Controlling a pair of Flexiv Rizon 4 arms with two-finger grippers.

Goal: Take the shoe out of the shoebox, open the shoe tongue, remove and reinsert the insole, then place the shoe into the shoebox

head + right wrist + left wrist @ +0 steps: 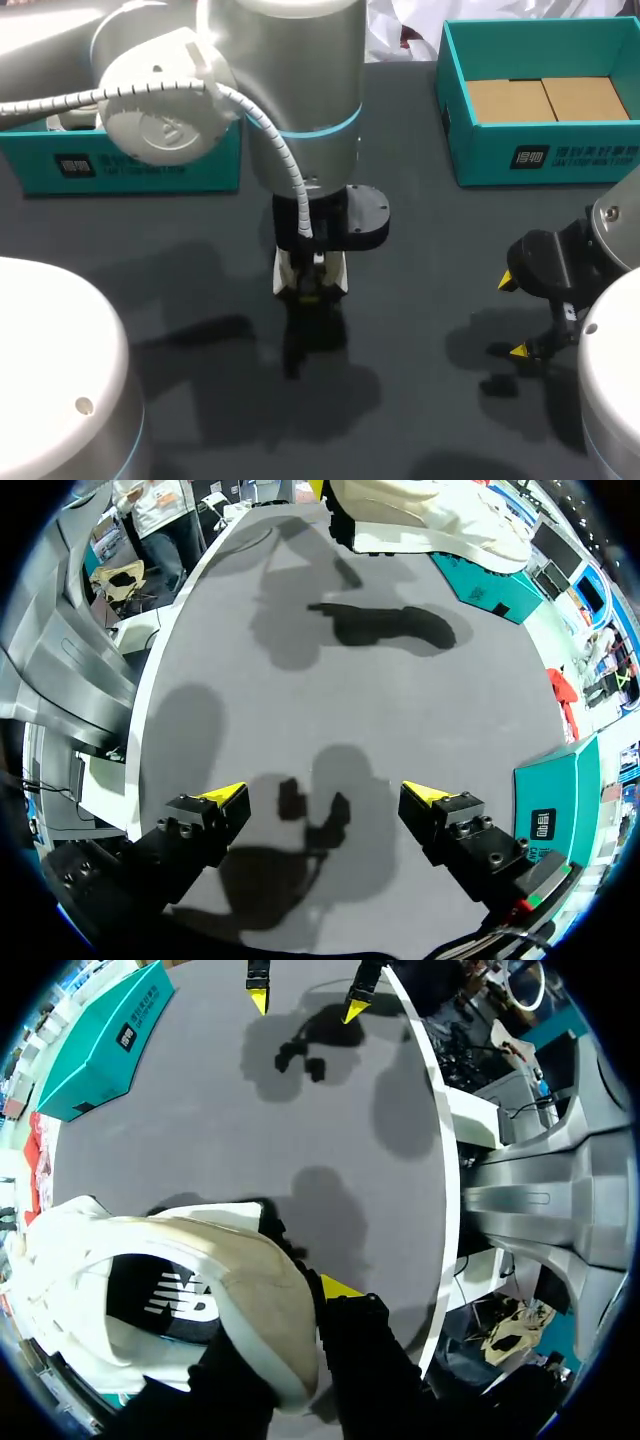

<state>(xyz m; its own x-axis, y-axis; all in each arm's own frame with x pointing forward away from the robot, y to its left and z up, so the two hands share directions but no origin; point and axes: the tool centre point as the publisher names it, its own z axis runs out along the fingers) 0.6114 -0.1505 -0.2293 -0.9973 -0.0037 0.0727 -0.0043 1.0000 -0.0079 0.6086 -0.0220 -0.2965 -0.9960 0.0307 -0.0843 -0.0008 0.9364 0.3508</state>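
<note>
Left of the teal cardboard shoebox (pixel 540 155), my left gripper (pixel 312 287) clamps the white sports shoe (pixel 90 1260); my right gripper (pixel 325 798) has its fingers apart.

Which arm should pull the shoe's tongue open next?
Probably right: the right pincer is open and empty over the table, while the left pincer is busy gripping the shoe.

The white shoe (pixel 250 1295) hangs above the table, well apart from the open teal shoebox (pixel 480 158).
</note>
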